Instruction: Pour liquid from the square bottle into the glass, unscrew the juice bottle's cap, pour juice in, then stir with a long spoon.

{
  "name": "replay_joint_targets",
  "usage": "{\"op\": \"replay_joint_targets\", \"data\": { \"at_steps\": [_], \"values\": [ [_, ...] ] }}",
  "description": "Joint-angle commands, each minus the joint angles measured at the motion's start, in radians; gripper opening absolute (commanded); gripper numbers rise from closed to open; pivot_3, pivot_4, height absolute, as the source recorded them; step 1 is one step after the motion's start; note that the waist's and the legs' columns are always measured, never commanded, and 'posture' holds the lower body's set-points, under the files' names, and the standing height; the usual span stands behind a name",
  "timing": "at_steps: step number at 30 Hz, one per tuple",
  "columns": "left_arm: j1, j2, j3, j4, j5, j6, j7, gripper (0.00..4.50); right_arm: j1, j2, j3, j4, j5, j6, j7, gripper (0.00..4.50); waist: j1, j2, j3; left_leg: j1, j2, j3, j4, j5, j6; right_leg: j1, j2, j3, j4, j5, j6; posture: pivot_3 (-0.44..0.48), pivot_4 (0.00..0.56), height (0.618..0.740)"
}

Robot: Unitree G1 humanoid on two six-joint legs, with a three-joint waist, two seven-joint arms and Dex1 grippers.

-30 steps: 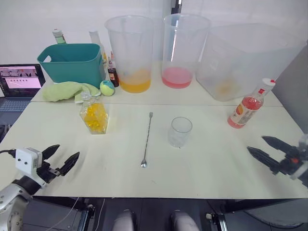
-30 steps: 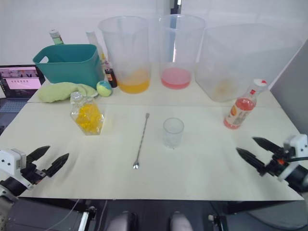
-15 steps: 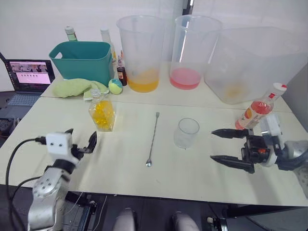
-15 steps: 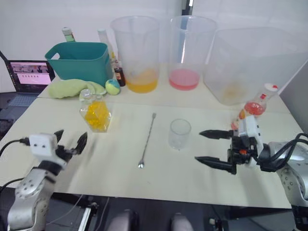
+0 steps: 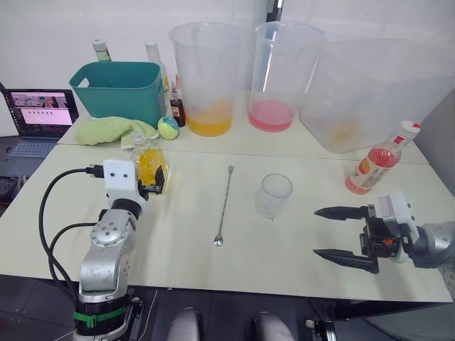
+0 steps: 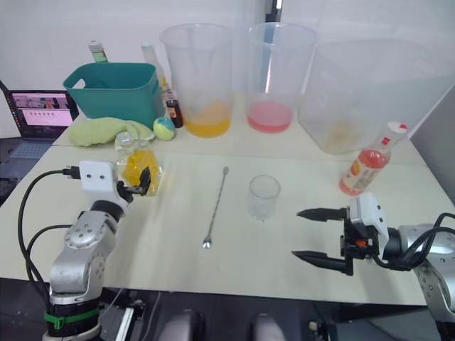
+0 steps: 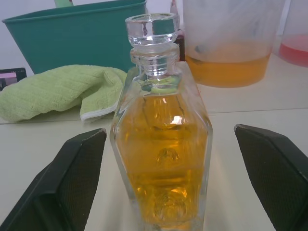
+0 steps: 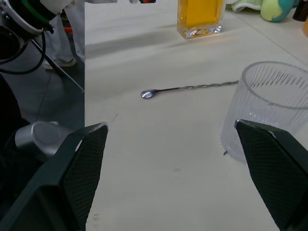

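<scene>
Moved: left gripper (image 7: 168,183) has advanced to the square bottle (image 7: 161,139); right gripper (image 5: 346,233) moved in toward the glass.
Left fingers: spread wide, flanking the bottle, not touching.
Right fingers: wide apart, empty, at 4 o'clock from the glass (image 5: 274,196).
Long spoon (image 5: 225,205): on table (image 5: 298,241), at 9 o'clock from glass.
Juice bottle (image 5: 379,160): 2 o'clock.

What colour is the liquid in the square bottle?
Amber-yellow; the square bottle shows it best in the left wrist view.

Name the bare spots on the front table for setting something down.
Free: between the long spoon and the square bottle, and along the near edge between spoon and right gripper. Crowded: the back row of buckets.
</scene>
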Motion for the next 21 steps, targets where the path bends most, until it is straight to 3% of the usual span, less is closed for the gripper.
{"op": "replay_joint_targets", "data": {
  "at_steps": [1, 10, 15, 21],
  "values": [
    [-0.057, -0.006, -0.008, -0.001, 0.023, 0.025, 0.030, 4.50, 0.005, 0.002, -0.045, -0.034, 0.023, 0.005, -0.025, 4.46, 0.000, 0.000, 0.000, 0.000, 0.000, 0.000, 0.000, 0.000, 0.000, 0.000, 0.000, 0.000, 0.000, 0.000, 0.000, 0.000, 0.150, 0.730],
    [-0.183, 0.004, -0.010, 0.149, 0.049, 0.090, 0.046, 4.50, 0.012, 0.011, -0.050, -0.059, 0.031, 0.016, -0.078, 4.46, 0.000, 0.000, 0.000, 0.000, -0.001, -0.001, 0.000, 0.000, 0.000, 0.000, 0.000, 0.000, 0.000, 0.000, 0.000, 0.000, 0.150, 0.730],
    [-0.206, 0.015, 0.007, 0.262, 0.041, -0.027, 0.014, 4.50, 0.004, 0.018, -0.056, -0.072, 0.034, 0.025, -0.109, 4.46, -0.001, 0.000, 0.000, 0.000, -0.001, -0.001, 0.000, 0.000, 0.000, 0.000, 0.000, 0.000, 0.001, 0.000, 0.000, 0.000, 0.150, 0.730],
    [-0.230, 0.043, -0.013, 0.360, 0.057, -0.166, -0.030, 2.84, 0.015, 0.016, -0.067, -0.058, 0.036, 0.030, -0.122, 4.50, 0.001, -0.001, 0.000, -0.001, -0.001, -0.001, 0.000, 0.000, 0.000, 0.000, -0.001, 0.000, 0.000, 0.000, 0.001, 0.000, 0.150, 0.730]
  ]
}}
